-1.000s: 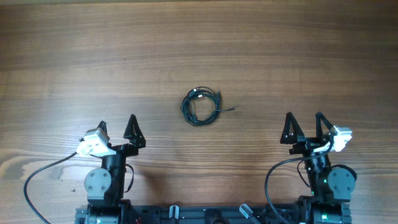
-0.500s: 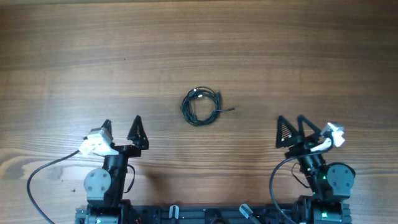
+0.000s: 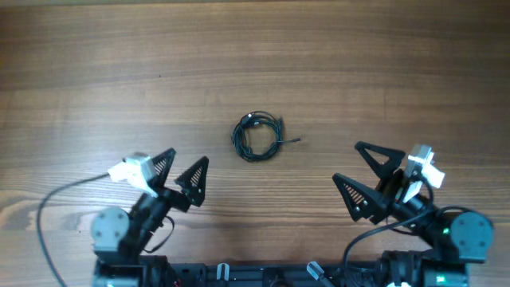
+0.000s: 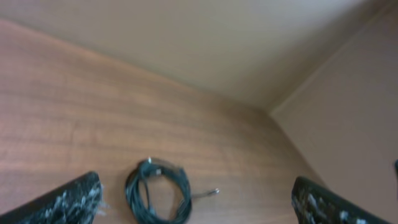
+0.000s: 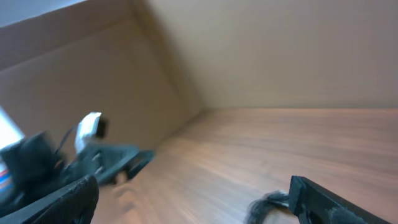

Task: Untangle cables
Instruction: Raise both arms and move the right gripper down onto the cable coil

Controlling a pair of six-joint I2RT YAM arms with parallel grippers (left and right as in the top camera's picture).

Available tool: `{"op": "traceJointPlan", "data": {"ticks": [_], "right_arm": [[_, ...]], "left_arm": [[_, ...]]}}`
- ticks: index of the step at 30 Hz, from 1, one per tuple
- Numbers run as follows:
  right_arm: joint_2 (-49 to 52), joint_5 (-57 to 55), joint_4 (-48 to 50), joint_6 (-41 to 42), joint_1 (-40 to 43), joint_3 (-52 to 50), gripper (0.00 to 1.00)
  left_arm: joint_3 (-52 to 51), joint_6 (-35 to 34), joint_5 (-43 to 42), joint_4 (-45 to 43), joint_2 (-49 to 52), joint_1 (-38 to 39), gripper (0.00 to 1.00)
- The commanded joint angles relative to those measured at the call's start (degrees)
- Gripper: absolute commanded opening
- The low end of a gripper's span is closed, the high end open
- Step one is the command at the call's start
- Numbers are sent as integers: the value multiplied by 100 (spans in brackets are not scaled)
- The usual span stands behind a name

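well, cables (image 3: 256, 137) coiled — blurred, cropped in right wrist view; left gripper (image 3: 190, 155), right gripper (image 3: 346, 161) both spread.

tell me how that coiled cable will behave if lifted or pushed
The cable is thin wire in loose loops, so it will probably be floppy and light, sagging when lifted. Pushed, it likely slides on the wooden table rather than rolling.
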State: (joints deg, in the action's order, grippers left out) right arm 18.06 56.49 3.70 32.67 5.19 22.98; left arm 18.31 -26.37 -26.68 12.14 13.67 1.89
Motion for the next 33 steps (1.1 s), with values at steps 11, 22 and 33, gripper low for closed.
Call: {"op": "traceJointPlan", "data": {"ticks": [11, 22, 33], "right_arm": [[2387, 2184, -302, -1001, -205, 804, 100], [5733, 1902, 907, -1071, -1631, 2234, 99], [5746, -4964, -3622, -2608, -2002, 5396, 100]], "left_arm": [[2706, 557, -111, 2568, 2426, 31, 100], [5661, 820, 1475, 5648, 5174, 31, 100], [6277, 844, 1456, 6181, 5329, 31, 100]]}}
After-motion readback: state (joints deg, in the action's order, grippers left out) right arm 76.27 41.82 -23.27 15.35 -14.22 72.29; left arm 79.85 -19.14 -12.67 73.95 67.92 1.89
